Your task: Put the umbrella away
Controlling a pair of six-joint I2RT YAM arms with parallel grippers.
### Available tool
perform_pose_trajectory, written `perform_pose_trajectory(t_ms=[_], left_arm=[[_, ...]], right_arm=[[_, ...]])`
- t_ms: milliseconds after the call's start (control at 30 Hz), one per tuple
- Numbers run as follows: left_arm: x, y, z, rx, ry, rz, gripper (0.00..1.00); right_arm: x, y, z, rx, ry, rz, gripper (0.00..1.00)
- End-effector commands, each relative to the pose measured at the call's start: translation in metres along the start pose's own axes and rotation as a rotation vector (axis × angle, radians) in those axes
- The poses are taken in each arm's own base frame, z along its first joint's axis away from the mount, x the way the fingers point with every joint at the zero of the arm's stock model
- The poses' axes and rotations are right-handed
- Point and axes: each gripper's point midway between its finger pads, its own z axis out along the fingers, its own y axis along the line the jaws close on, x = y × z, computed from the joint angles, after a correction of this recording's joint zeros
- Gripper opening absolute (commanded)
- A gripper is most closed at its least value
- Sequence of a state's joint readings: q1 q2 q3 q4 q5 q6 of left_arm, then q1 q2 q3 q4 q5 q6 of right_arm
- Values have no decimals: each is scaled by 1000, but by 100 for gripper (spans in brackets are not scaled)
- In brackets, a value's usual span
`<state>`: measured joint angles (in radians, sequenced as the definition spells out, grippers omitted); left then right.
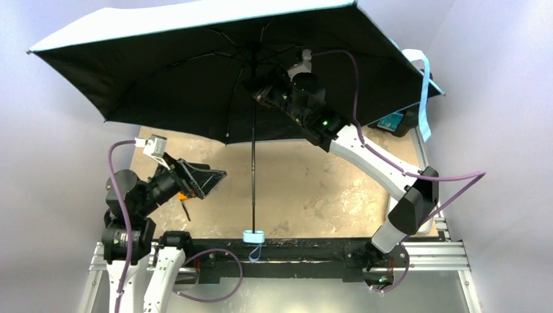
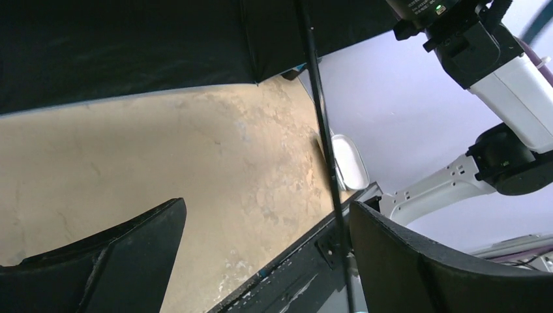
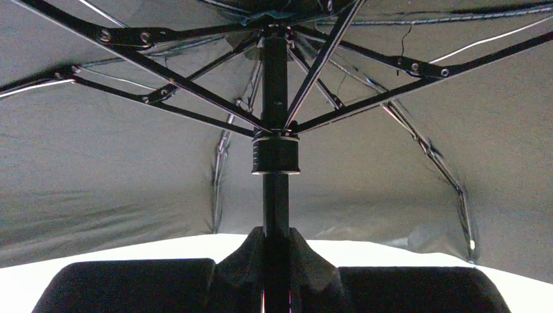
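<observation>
umbrella (image 1: 195,72): canopy fully open, held upright; handle (image 1: 253,236) at near edge of tabletop (image 1: 313,189).
right gripper (image 3: 275,261): jaws pinching shaft (image 1: 253,169) below runner (image 3: 275,153).
left gripper (image 2: 261,248): jaws spread, empty, beside lower shaft.
step: collapsing, apparently; next likely steady shaft, pull runner down.

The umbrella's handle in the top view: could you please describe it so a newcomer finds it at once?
The open umbrella fills the top view's upper half. Its thin black shaft runs down from its middle to the table's near edge. The handle caps that end: small and pale blue, strap loop below, against black shaft and rail.
</observation>
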<state>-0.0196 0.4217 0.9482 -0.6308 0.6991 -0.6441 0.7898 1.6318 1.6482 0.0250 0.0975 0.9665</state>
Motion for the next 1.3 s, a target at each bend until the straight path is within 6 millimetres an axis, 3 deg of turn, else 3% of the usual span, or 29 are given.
perform_pose_trajectory(t_ms=[0, 200, 367, 633, 833, 867, 933, 1000, 1100, 1267], left_arm=[[13, 5, 12, 83, 14, -13, 96], [43, 27, 39, 88, 82, -55, 96], [71, 26, 66, 71, 191, -36, 93], [99, 37, 82, 32, 266, -58, 80], [116, 37, 91, 39, 310, -95, 52], [117, 35, 93, 39, 311, -101, 48], [118, 33, 96, 33, 318, -100, 34], [117, 32, 97, 11, 328, -105, 2], [101, 17, 96, 35, 302, -121, 0], [67, -15, 86, 110, 229, -140, 0]], right_arm=[[-12, 6, 2, -66, -97, -27, 0], [15, -32, 6, 10, -47, -12, 0], [34, -62, 3, 92, -8, 26, 0], [36, -64, -13, 110, 20, 37, 3], [29, -59, -19, 104, 1, 27, 11], [30, -59, -18, 103, 3, 25, 15], [30, -56, -18, 98, 9, 21, 34], [28, -55, -20, 106, 16, 7, 63], [19, -49, -32, 118, 21, -50, 84], [-8, -43, -67, 131, -6, -147, 99]])
